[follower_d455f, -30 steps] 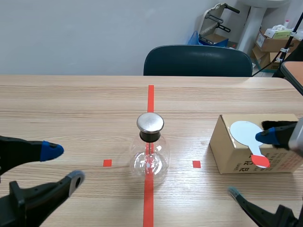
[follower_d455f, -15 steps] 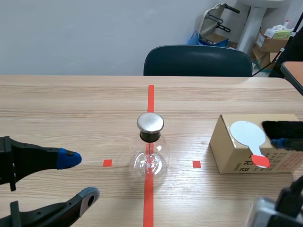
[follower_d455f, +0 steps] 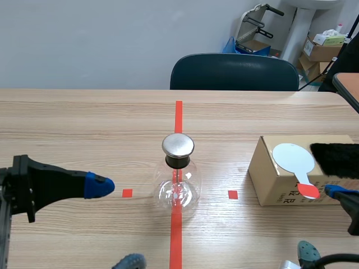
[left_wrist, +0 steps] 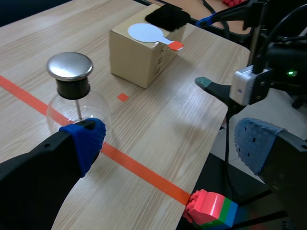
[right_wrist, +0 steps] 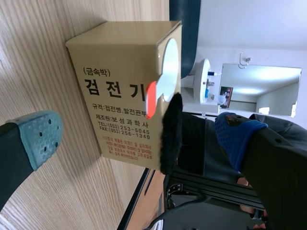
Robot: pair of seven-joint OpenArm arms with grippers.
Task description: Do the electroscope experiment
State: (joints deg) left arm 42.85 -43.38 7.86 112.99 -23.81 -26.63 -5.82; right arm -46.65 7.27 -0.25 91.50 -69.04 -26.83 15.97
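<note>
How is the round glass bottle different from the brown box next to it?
The glass flask is round and see-through; the cardboard box is flat-sided and solid brown. The flask is topped by a shiny metal knob; the box carries a white paddle and black fur. The flask stands on the red tape line; the box sits off it. Both rest on the wooden table.

Lab-like office room: tape-marked wooden table [follower_d455f: 84,120], dark chair [follower_d455f: 234,72], cardboard boxes [follower_d455f: 321,51] by a plain wall [follower_d455f: 84,39].
</note>
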